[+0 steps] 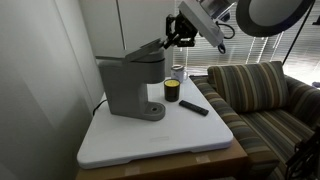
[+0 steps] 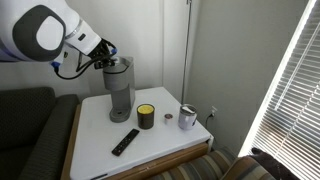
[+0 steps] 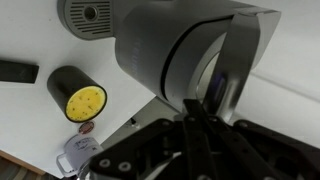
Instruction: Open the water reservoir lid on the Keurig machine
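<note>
The Keurig machine [image 1: 130, 85] is a boxy gray coffee maker standing on the white table; it also shows in the other exterior view [image 2: 120, 90] and from above in the wrist view [image 3: 160, 45]. Its water reservoir lid [image 1: 148, 48] is tilted up at an angle, with its free edge raised toward my gripper. In the wrist view the lid [image 3: 250, 55] stands as a gray panel at the right. My gripper [image 1: 176, 36] [image 2: 108, 55] is at the lid's raised edge. Its fingers [image 3: 196, 112] are pressed together, tips touching the lid.
A yellow-topped black jar [image 1: 172, 91] [image 3: 78, 96] stands beside the machine's round base. A black remote [image 1: 194, 107] [image 2: 125, 141] lies in front. A metal cup [image 2: 187, 118] stands near the table edge. A striped sofa [image 1: 265, 100] is beside the table.
</note>
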